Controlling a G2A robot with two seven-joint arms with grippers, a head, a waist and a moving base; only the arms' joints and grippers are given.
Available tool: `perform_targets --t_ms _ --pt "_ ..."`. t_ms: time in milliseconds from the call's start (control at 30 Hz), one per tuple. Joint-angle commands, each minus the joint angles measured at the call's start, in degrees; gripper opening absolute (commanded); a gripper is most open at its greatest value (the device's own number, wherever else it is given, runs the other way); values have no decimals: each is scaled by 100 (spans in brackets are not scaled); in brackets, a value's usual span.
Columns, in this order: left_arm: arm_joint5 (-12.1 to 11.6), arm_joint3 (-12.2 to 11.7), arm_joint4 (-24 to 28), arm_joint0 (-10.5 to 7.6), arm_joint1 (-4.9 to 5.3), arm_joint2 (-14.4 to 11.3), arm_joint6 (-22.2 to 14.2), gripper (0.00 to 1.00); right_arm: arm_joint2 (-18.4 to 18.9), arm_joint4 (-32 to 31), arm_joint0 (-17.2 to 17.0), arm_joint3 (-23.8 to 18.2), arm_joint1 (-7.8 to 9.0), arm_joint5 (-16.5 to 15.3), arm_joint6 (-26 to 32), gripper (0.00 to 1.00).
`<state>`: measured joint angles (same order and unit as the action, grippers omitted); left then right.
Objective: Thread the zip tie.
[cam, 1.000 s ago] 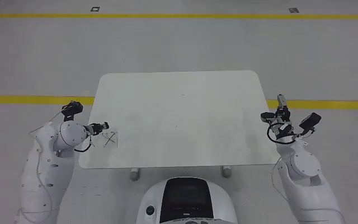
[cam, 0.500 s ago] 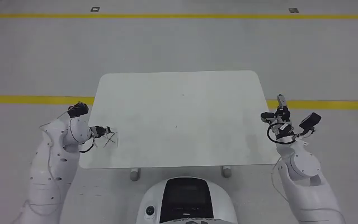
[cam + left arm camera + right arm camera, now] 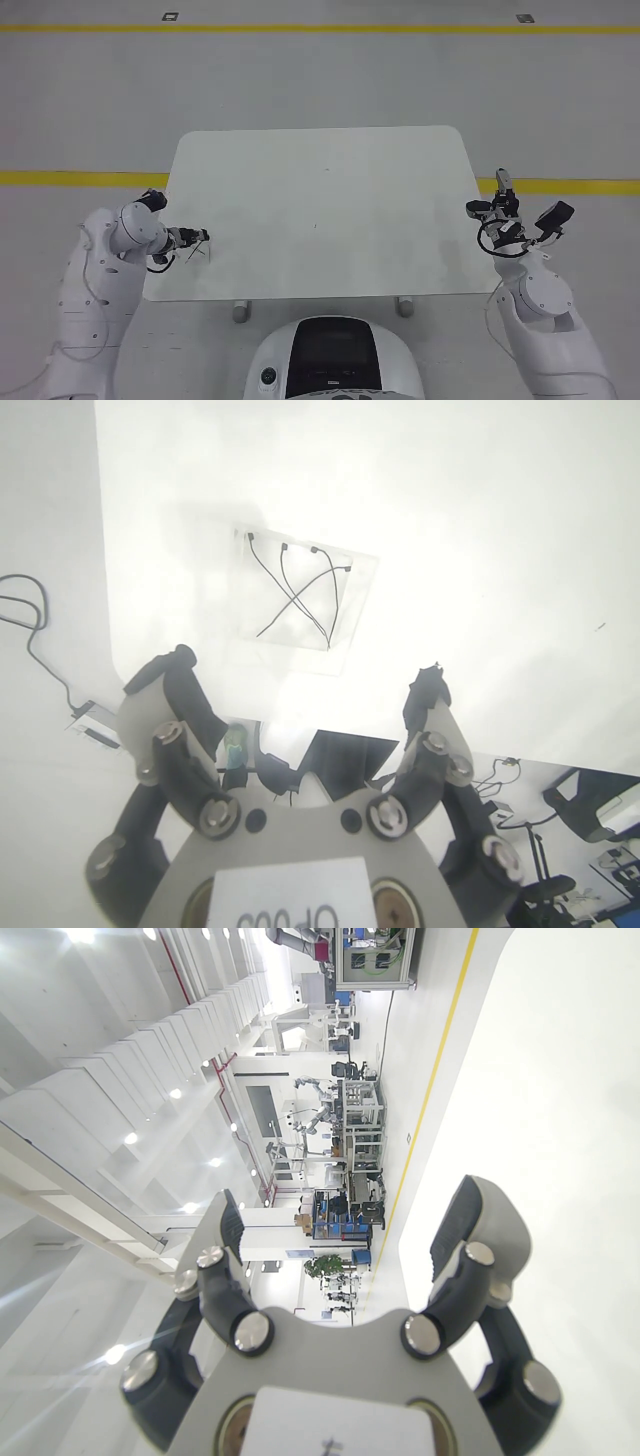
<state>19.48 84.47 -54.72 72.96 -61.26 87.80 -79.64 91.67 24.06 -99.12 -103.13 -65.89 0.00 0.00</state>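
Several thin black zip ties [image 3: 300,595] lie crossed on a clear flat tray [image 3: 360,570] near the white table's [image 3: 320,200] front left corner. In the top view the zip ties [image 3: 205,250] show as faint dark lines. My left gripper [image 3: 305,672] hangs open just short of the tray, nothing between its fingers; from above, the left gripper [image 3: 196,238] sits at the table's left edge beside the ties. My right gripper [image 3: 345,1208] is open and empty, held off the table's right edge, where the top view shows the right gripper [image 3: 505,190] pointing away from me.
The white tabletop [image 3: 450,525] spreads bare beyond the tray. A rounded table edge [image 3: 450,1153] runs beside the right gripper. A yellow floor line [image 3: 60,178] passes behind the table's sides.
My left arm has swung forward and inward, carrying its gripper a little farther over the table's corner towards the zip ties. The right arm has not moved.
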Motion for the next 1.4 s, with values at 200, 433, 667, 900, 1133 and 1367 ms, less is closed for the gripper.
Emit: perform_targets --t_ms 200,433,667,900,1133,1367 --pt "0 -2 -43 13 0 -11 19 100 0 0 0 0 0 0 0 100" --pt "0 -80 180 -9 -24 -26 0 100 0 0 0 0 0 0 0 100" --pt "0 -80 180 -9 -24 -26 0 100 0 0 0 0 0 0 0 100" --pt "0 261 120 159 -41 53 377 99 0 0 0 0 0 0 0 100" --pt "0 313 70 207 -83 101 345 49 0 0 0 0 0 0 0 100" --pt "0 36 83 103 -148 140 385 45 0 0 0 0 0 0 0 100"
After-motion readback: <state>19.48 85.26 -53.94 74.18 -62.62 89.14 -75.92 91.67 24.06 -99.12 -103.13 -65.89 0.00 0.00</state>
